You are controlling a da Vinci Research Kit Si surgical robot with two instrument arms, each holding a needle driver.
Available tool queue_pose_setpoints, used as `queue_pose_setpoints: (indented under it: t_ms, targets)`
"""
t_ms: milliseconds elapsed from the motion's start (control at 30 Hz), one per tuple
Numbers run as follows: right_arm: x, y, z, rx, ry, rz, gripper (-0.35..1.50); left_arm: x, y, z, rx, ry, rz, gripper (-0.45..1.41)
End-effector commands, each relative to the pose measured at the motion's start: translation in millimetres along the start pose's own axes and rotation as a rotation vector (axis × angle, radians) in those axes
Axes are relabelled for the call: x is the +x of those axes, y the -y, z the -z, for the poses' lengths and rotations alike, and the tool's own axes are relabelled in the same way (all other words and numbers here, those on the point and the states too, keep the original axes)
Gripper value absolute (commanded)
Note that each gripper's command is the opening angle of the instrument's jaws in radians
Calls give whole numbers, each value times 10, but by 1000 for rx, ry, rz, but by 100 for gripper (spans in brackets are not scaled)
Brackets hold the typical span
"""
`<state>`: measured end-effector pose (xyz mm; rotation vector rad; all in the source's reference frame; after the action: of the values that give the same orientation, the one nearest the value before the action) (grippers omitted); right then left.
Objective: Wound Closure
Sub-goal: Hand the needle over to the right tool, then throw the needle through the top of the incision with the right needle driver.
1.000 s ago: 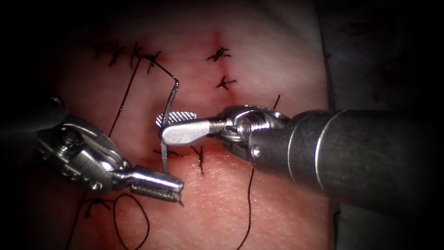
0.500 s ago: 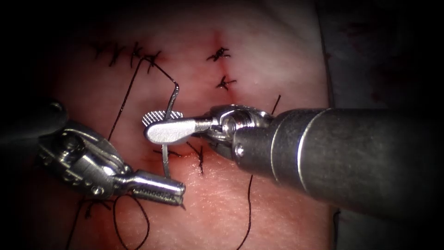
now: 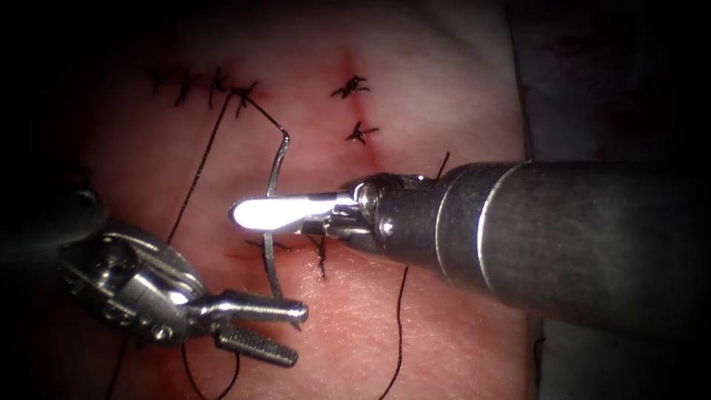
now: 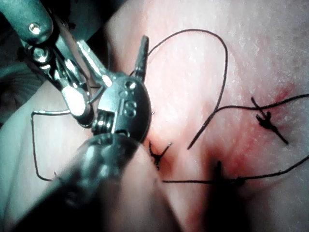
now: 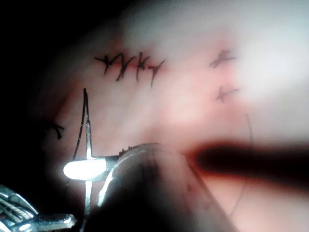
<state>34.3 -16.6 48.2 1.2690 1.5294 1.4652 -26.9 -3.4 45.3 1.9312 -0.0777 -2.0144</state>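
The thin curved steel needle (image 3: 272, 215) passes from the left tool (image 3: 278, 333), whose jaws have opened wide and empty below it, to the right tool (image 3: 270, 212), clamped mid-curve above the pink tissue (image 3: 415, 326).

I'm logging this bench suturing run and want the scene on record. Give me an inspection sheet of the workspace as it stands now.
Surface: tissue, red fluid along the cut.
Job's things: needle upright over the tissue, crossed mid-curve by the right tool; thread runs from its upper end to the stitches.
Clutter: finished stitches, with two more on the cut.
Grippers: right tool shut on the needle mid-curve; left tool open, holding nothing, at the needle's lower end.
Cables: loose thread loop beside the left tool.
Surroundings: dark; a grey, red-stained cloth beyond the tissue's right edge.
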Motion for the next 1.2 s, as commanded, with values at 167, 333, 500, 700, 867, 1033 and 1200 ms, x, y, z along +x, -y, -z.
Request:
queue_pose_setpoints:
  t_ms: [167, 333, 500, 700, 867, 1033, 1200]
  targets:
    - [13, -2, 6, -49, -15, 127, -35, -6, 6, -3, 59, 96, 30, 118]
    - [35, -12, 33, -198, -73, 369, -35, -16, 3, -8, 117, 263, 58, 78]
    - [49, -20, 52, -319, -82, 553, -35, -42, -5, -18, 158, 354, 131, -11]
    - [60, -28, 70, -397, -55, 690, -35, -73, -10, -26, 222, 376, 352, 0]
    - [67, -38, 75, -445, -35, 800, -35, -91, -12, -34, 195, 453, 444, 41]
    - [78, -53, 79, -486, -16, 934, -35, -96, -18, -42, 186, 499, 450, 41]
    - [82, -75, 85, -509, 11, 1084, -35, -114, -16, -46, 192, 530, 458, -45]
